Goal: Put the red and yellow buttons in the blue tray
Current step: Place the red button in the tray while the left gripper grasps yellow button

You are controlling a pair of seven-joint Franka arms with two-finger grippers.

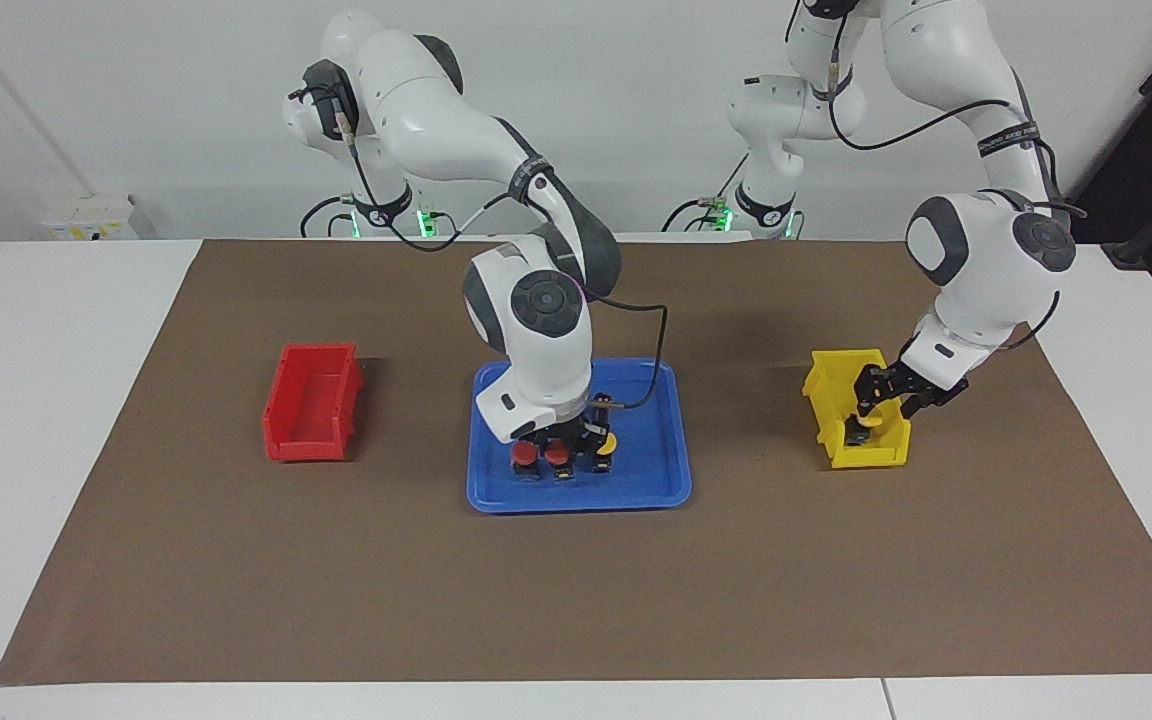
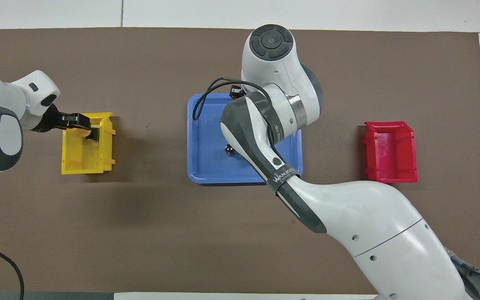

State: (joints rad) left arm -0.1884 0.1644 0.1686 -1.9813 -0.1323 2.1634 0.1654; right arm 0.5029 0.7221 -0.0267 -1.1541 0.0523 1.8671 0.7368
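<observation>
The blue tray (image 1: 651,478) lies at the middle of the mat and also shows in the overhead view (image 2: 204,137). Two red buttons (image 1: 524,456) (image 1: 559,456) and one yellow button (image 1: 606,444) stand in it, side by side. My right gripper (image 1: 548,445) is above the tray right at the red buttons; its arm hides them in the overhead view. My left gripper (image 1: 884,405) (image 2: 82,124) is just above the small yellow bin (image 1: 836,455) (image 2: 82,160), over a second yellow button (image 1: 866,422) (image 2: 85,133) inside it.
A small red bin (image 1: 311,405) (image 2: 390,152) stands on the mat toward the right arm's end and shows nothing inside. A small dark cylinder (image 2: 229,150) stands in the blue tray. The brown mat (image 1: 576,600) covers the table.
</observation>
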